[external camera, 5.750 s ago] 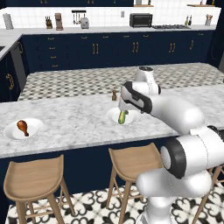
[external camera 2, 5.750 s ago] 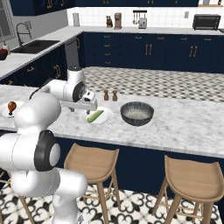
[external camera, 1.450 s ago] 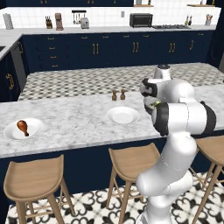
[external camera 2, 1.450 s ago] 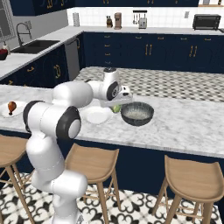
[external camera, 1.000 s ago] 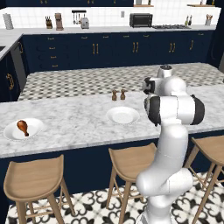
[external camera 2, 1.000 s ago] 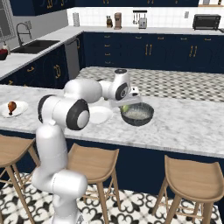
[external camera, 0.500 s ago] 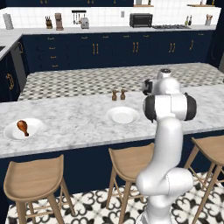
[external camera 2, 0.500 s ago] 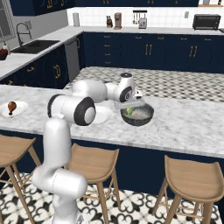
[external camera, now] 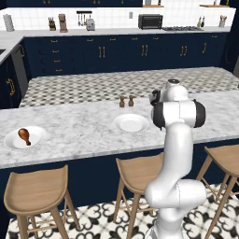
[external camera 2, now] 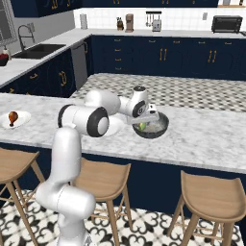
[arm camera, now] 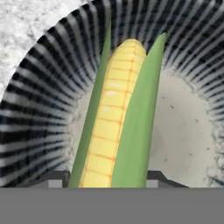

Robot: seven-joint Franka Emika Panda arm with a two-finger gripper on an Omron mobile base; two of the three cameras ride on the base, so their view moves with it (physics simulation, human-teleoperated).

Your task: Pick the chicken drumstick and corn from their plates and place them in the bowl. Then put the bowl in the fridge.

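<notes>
One cob, the corn, sits clamped in the end effector just above the bowl near the tabletop's middle, apparently poised there for release into it.

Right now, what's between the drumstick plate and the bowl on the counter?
In the right base view, the emptied white plate, partly behind the arm, lies between the drumstick's plate and the bowl.
</notes>
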